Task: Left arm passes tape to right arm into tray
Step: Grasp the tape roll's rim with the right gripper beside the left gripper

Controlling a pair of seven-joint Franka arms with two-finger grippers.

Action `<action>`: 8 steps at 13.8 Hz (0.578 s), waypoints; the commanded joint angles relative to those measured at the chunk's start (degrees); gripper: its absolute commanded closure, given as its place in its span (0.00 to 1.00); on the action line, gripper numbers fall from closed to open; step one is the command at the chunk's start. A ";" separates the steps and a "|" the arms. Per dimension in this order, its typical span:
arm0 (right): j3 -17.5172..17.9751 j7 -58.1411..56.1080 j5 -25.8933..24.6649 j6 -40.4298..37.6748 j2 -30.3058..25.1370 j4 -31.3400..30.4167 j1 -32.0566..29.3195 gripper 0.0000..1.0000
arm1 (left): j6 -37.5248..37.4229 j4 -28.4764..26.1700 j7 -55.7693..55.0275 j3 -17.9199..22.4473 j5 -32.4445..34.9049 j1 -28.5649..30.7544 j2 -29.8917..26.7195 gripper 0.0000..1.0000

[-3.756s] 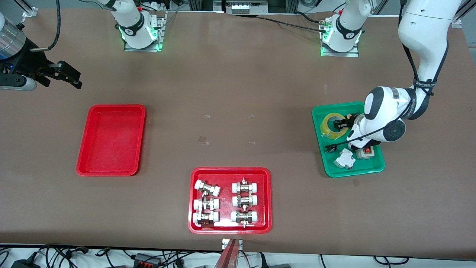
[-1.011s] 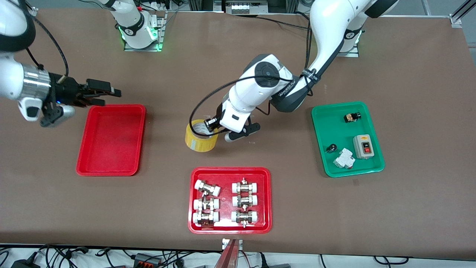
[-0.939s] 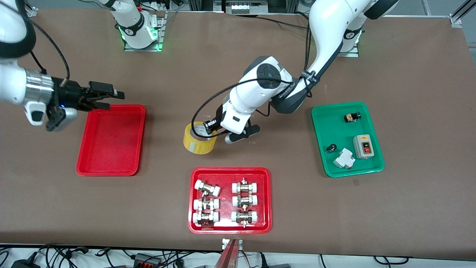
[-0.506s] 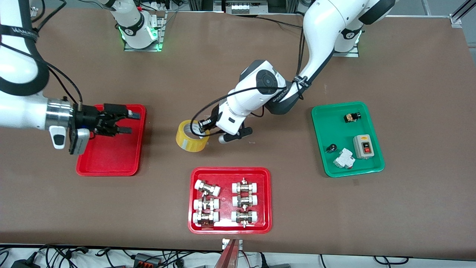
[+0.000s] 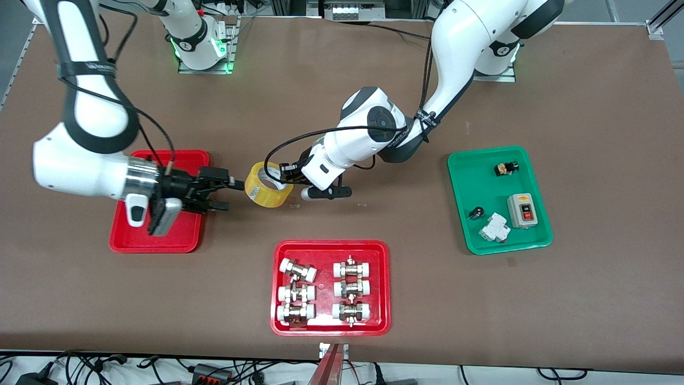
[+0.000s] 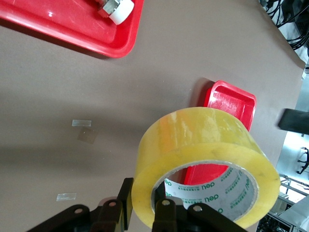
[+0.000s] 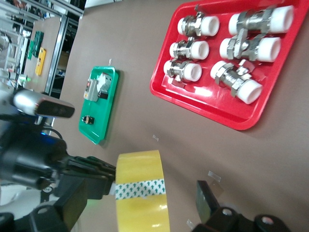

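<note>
Item: glossy translucent yellow tape [image 5: 265, 184] ring, pinched through its rim in my left hand [image 5: 284, 174]. My right hand [image 5: 223, 192], black, gapes wide beside it, over the smooth red tray's [image 5: 134, 243] edge.

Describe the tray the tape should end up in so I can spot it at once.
Look toward the right arm's end of the table, under the right gripper. The tray there is plain red and holds no parts, unlike the red tray of fittings and the green tray.

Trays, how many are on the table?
3. A plain red tray under the right arm, a red tray holding metal fittings nearest the front camera, and a green tray toward the left arm's end.
</note>
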 commanded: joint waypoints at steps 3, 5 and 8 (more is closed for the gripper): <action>-0.26 -2.72 1.35 3.63 1.15 -1.26 3.00 0.00 | 0.25 2.56 3.02 -0.59 -1.18 -0.07 1.04 0.99; -0.26 -2.72 1.35 5.13 1.15 -1.89 4.14 0.00 | 0.25 2.47 4.08 -0.50 -1.10 0.28 1.04 0.99; -0.26 -3.07 1.26 5.75 0.88 -1.89 4.15 0.47 | 0.25 2.38 6.10 -0.41 -1.18 0.19 1.48 0.98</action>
